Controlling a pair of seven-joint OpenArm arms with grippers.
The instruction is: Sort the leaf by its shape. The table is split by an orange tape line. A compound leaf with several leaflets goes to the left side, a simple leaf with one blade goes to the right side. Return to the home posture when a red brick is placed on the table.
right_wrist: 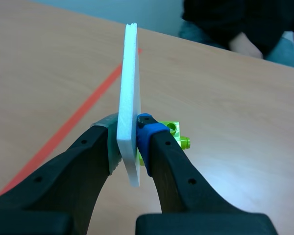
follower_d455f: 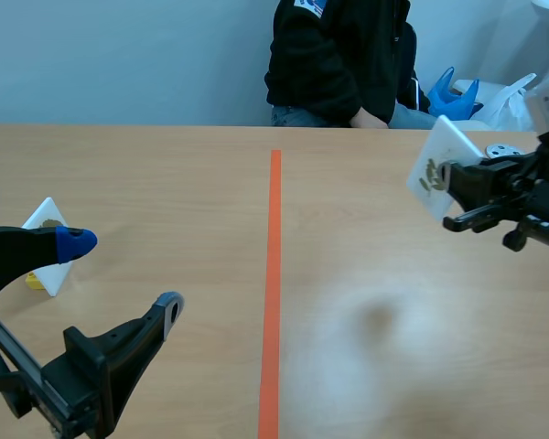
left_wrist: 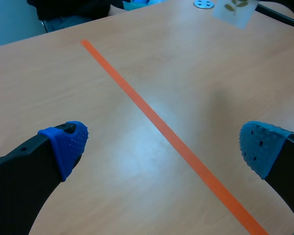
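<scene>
Scene view: the right gripper hangs above the right half of the table, clamped on a white leaf card. The card is tilted, its printed face toward the orange tape line. The left gripper gapes wide and holds nothing; a second white card stands behind its blue pad.

Left wrist view: the pads stand far apart, with only tabletop and tape between them.

Right wrist view: the card stands edge-on, pinched between both fingers, with a lime-green brick just beside it.
</scene>
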